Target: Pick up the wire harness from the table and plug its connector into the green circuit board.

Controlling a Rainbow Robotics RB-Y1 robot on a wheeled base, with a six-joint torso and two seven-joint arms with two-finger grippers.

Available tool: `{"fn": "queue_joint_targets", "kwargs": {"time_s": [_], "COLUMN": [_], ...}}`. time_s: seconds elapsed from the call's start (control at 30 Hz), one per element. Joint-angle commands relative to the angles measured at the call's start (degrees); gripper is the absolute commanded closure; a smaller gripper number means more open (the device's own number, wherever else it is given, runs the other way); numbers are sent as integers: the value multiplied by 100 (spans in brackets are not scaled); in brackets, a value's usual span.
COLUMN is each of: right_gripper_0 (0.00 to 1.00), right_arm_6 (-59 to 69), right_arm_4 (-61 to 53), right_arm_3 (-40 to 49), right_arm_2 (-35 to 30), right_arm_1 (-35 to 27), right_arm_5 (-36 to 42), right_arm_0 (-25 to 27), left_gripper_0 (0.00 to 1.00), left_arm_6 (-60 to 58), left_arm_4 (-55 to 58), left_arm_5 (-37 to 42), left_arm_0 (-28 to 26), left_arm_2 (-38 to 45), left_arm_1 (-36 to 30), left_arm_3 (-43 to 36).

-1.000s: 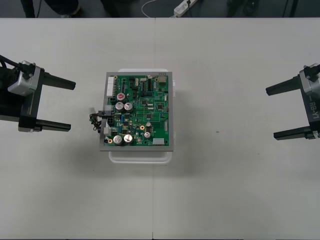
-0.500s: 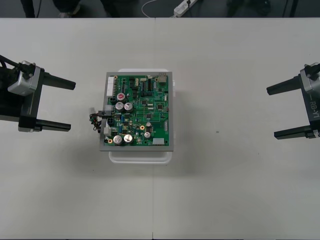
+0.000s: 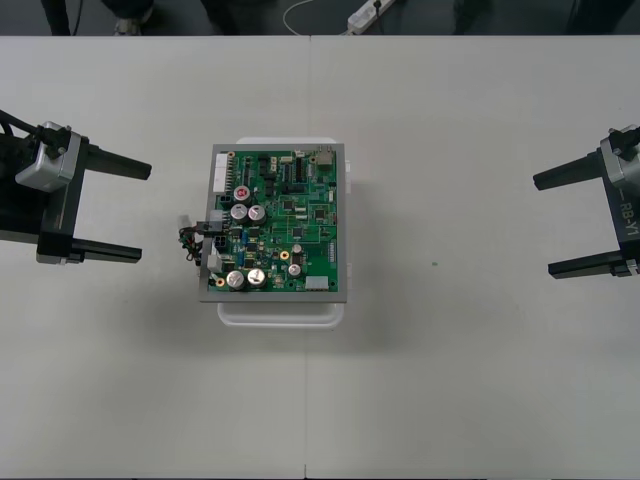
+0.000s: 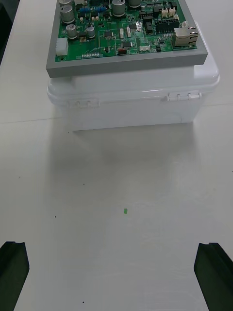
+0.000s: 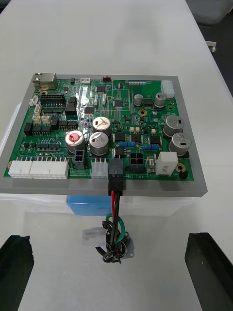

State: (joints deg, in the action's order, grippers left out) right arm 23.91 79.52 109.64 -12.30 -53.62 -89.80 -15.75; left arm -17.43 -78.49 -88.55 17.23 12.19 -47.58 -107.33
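**Harness sits on the left tool's side, plug in the board**

Of the two tools, the left tool (image 3: 145,212) is released, fingers spread wide, at the left of the counter (image 3: 450,380). Just ahead of it hangs the one harness (image 5: 115,233). Its three wires run straight away from that tool to the black plug (image 5: 115,170), seated in the near edge of the single green board (image 3: 290,225). The left arm is nearer. The right tool (image 3: 542,227), also released, stands well apart beyond the board.
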Motion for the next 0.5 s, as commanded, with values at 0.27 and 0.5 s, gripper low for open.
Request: {"fn": "queue_joint_targets", "kwargs": {"time_s": [0.27, 0.5], "right_gripper_0": [0, 0], "right_arm_6": [-291, -291], "right_arm_4": [-42, -42], "right_arm_3": [14, 14], "right_arm_2": [-194, -194], "right_arm_1": [-272, -272], "right_arm_5": [-20, -20], "right_arm_0": [-165, -165], "left_gripper_0": [8, 8], "left_arm_6": [-234, -234], "left_arm_4": [1, 1], "left_arm_5": [-145, -145], "left_arm_0": [175, 175], "left_arm_2": [3, 3], "left_arm_1": [47, 47], "left_arm_3": [-112, -112]}}
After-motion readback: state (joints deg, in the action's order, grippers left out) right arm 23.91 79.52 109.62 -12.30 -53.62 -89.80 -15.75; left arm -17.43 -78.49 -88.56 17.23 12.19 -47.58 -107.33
